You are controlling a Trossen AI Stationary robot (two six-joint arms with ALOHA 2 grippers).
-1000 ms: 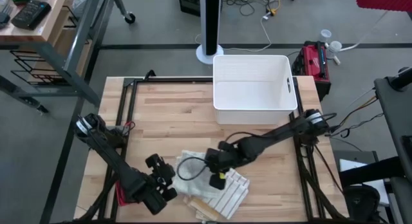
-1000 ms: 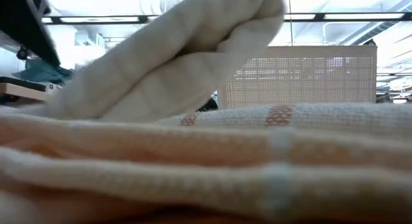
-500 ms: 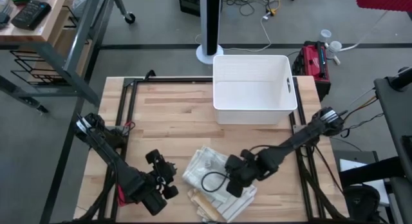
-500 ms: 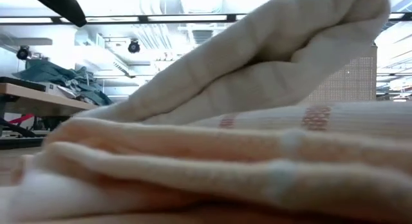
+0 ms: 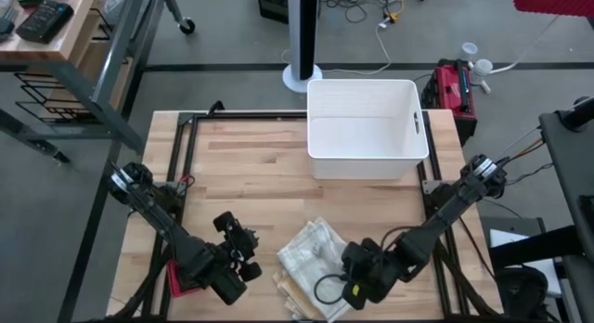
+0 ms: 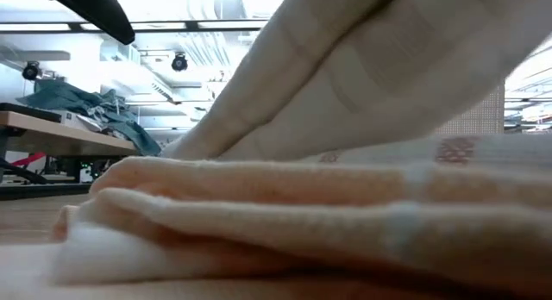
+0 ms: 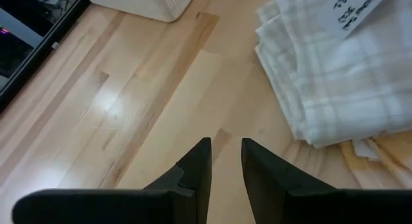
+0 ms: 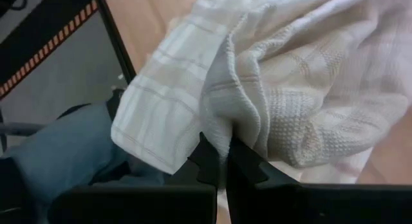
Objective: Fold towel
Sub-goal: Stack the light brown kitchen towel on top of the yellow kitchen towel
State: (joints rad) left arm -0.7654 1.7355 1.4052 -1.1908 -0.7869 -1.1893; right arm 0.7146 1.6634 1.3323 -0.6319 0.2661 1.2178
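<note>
Right gripper fingers pinch a bunched fold of the cream striped towel, which spreads ahead of them on the wooden surface. Left gripper fingers stand narrowly apart, empty, the towel just ahead; its white tag's writing is unreadable.

Grey floor surrounds the table; ceiling strip lights glow overhead.

Illumination is bright, even and overhead. In the low view, ceiling strip lights overexpose the background, and the towel sits too close to the lens and renders soft. The left wrist view shows glare patches on the table. The high view is sharp; shadows beneath the arms are faint.
</note>
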